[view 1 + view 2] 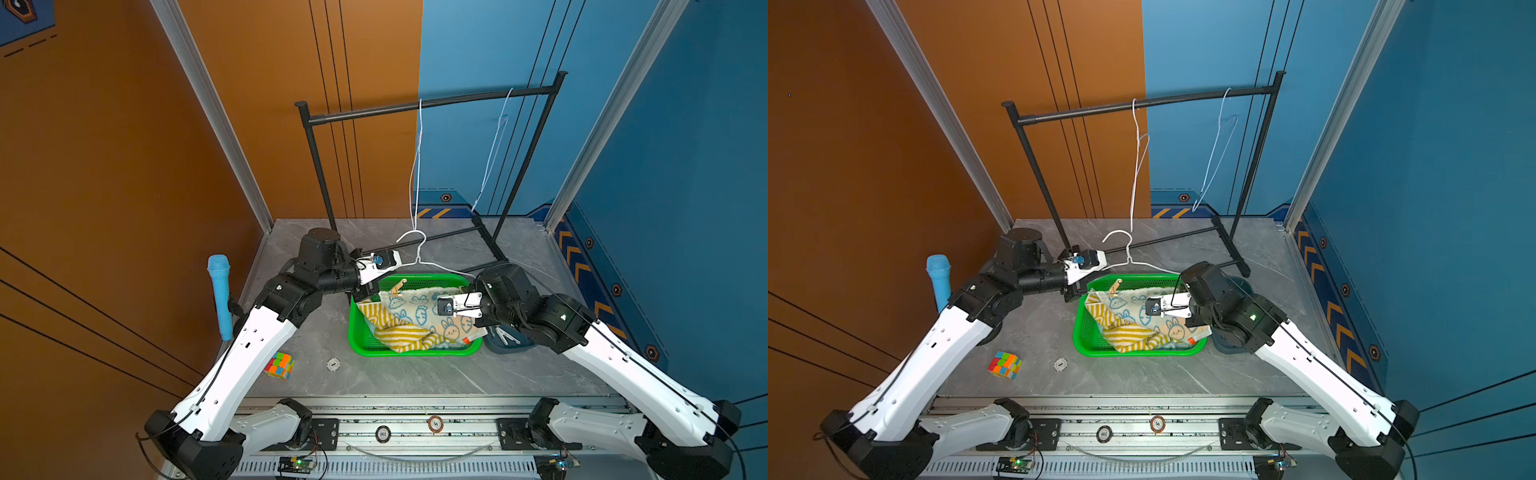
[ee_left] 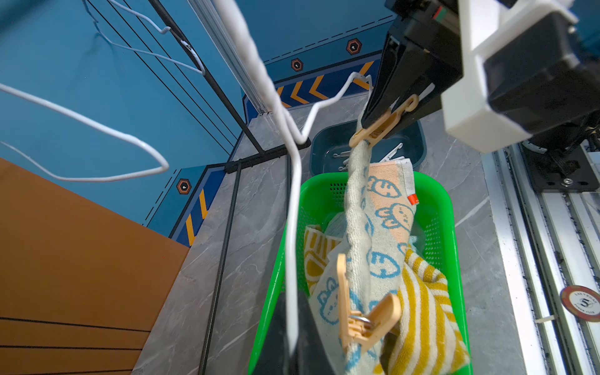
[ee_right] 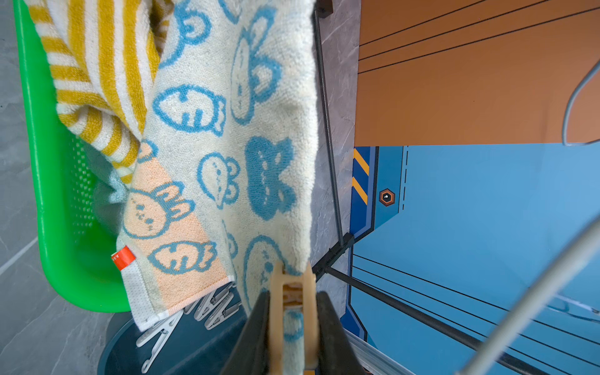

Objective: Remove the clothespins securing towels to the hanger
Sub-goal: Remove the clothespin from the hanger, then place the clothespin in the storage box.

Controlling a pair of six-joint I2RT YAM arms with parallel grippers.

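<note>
In both top views a green basket (image 1: 415, 354) sits on the grey tabletop (image 1: 415, 378). It holds the cream bunny towel (image 1: 415, 309), draped over the yellow striped towel (image 1: 401, 332). A first clothespin (image 1: 398, 286) stands up at the bunny towel's far corner, near the left pincer (image 1: 368, 294) at the basket's rim.

From the left wrist, a white wire hanger (image 2: 293, 227) runs down into the left pincer, whose jaws are together on it (only dark finger edges show). The first clothespin bites the bunny towel's edge just beside that wire. Farther off, the right pincer (image 2: 380, 125) is clamped on a second clothespin (image 2: 360, 138), which grips the towel's other raised corner.

From the right wrist, black fingers (image 3: 256, 331) press both flanks of the second clothespin, with towel bunched inside it. The towel's tagged corner lies over the basket's rim, next to a dark tray (image 3: 194, 350) holding pale pins (image 3: 159, 334).
</note>
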